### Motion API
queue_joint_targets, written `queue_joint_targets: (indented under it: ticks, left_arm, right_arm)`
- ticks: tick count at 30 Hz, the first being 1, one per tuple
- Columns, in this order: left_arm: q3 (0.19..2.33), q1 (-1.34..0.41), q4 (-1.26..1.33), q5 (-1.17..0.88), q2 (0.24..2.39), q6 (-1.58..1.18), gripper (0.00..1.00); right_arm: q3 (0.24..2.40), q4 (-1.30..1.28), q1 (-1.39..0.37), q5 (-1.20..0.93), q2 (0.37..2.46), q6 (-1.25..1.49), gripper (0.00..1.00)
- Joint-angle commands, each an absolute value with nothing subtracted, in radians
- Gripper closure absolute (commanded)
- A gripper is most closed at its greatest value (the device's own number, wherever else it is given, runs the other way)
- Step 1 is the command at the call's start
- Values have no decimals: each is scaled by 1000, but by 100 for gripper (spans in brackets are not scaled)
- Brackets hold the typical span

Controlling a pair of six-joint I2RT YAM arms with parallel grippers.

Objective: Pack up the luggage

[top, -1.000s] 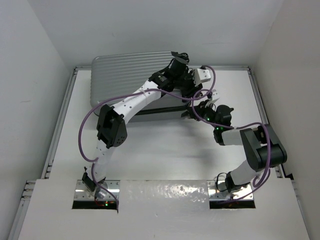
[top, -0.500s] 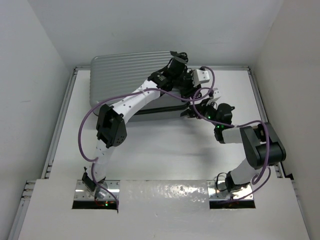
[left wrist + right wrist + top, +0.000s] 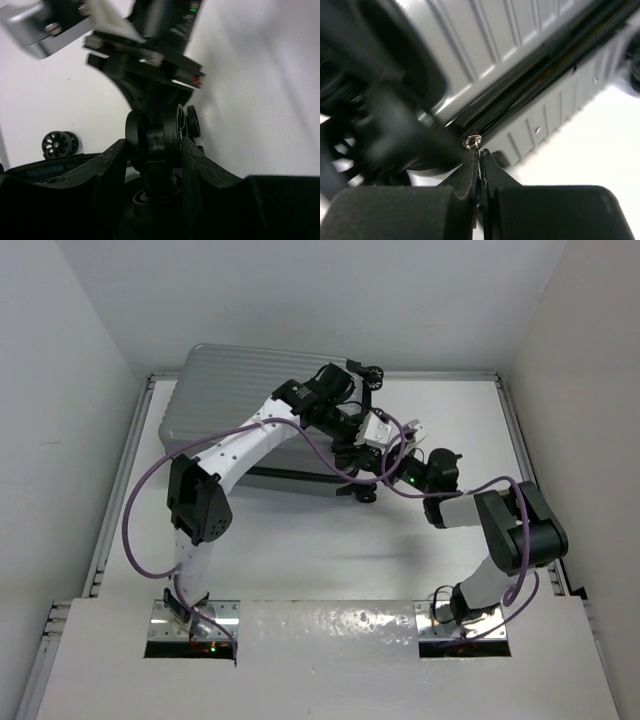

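Observation:
The luggage (image 3: 230,390), a silver-grey ribbed hard-shell suitcase, lies closed at the back left of the table. My left gripper (image 3: 362,472) is at its near right corner. In the left wrist view this gripper (image 3: 154,150) is shut on a black caster wheel (image 3: 156,132), one finger on each side. My right gripper (image 3: 388,480) meets the same corner from the right. In the right wrist view its fingers (image 3: 480,162) are pressed together on the small metal zipper pull (image 3: 472,142) at the dark zipper seam (image 3: 555,60).
A second caster wheel (image 3: 59,144) shows to the left in the left wrist view. White walls close the table in at the back and on both sides. Purple cables loop round both arms over the suitcase's right end.
The right gripper has closed on the zipper pull. The suitcase has turned, its near right corner swinging toward the front, and the left arm has moved with it, still on the wheel.

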State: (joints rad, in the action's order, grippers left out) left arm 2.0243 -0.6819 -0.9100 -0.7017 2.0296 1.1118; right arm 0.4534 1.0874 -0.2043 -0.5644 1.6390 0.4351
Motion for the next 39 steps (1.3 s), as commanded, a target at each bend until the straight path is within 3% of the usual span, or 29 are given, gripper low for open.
queue_joint_targets:
  ticks: [1, 9, 19, 32, 39]
  left_arm:
    - [2008, -663, -1274, -845, 1933, 1379, 100]
    - [1882, -658, -1316, -815, 1839, 1503, 100]
    - [1648, -652, -1318, -635, 1707, 1644, 100]
    - [1670, -650, -1318, -551, 1591, 1661, 100]
    - [1657, -649, -1316, -554, 1569, 1635, 100]
  right_arm:
    - [462, 1106, -228, -528, 1629, 394, 100]
    - [440, 1140, -337, -552, 1652, 422, 100]
    - [629, 993, -292, -267, 1723, 417, 100]
    - [890, 844, -178, -115, 1888, 523, 100]
    - [1006, 882, -129, -217, 2012, 595, 100]
